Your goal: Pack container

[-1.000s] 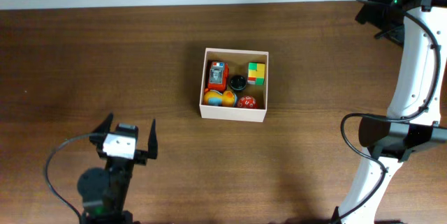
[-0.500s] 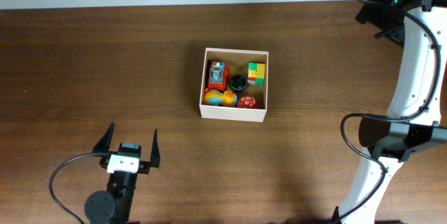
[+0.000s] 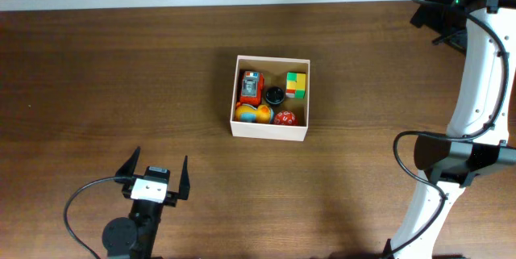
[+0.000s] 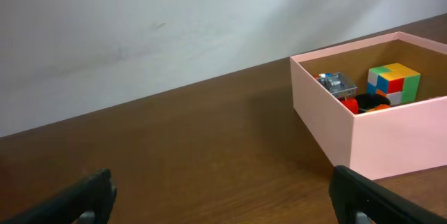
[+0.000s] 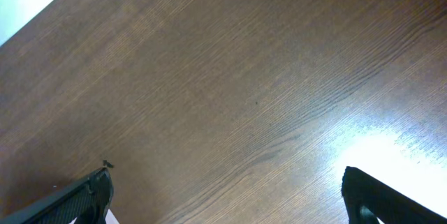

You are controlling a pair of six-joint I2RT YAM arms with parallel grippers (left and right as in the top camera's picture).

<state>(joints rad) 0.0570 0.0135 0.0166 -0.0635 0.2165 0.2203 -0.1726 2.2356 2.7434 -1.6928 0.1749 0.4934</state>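
Hovering over the near-left part of the bench [image 3: 97,73], the left hand [image 3: 160,162] has its two black fingers [image 3: 129,166] spread wide apart with nothing between them. In the left wrist view both fingertips sit at the bottom corners, with bare wood in the gap. The hand points toward the far edge of the bench.

Right hand [image 5: 227,199]: fingers also wide apart and empty. Its wrist view shows wood grain, a bright glare patch at lower right and the white area beyond the bench edge at upper left. The white right arm [image 3: 476,73] runs along the right side of the bench to the far-right corner.

Container [image 3: 268,130]: a square open box with pale walls, sitting flat near the bench centre. It is well apart from both hands, ahead and to the right of the left hand. In the left wrist view it appears at the right, its walls pinkish and its inside tan.

Contents, from overhead:
- red toy car [image 3: 251,86], far-left corner
- multicoloured cube [image 3: 296,85], far-right, against the wall
- small black round piece [image 3: 274,94], between those two
- yellow-and-orange toy [image 3: 252,113], near-left
- red ball [image 3: 285,118], near-right

All five lie inside the walls. The bench is dark brown wood.
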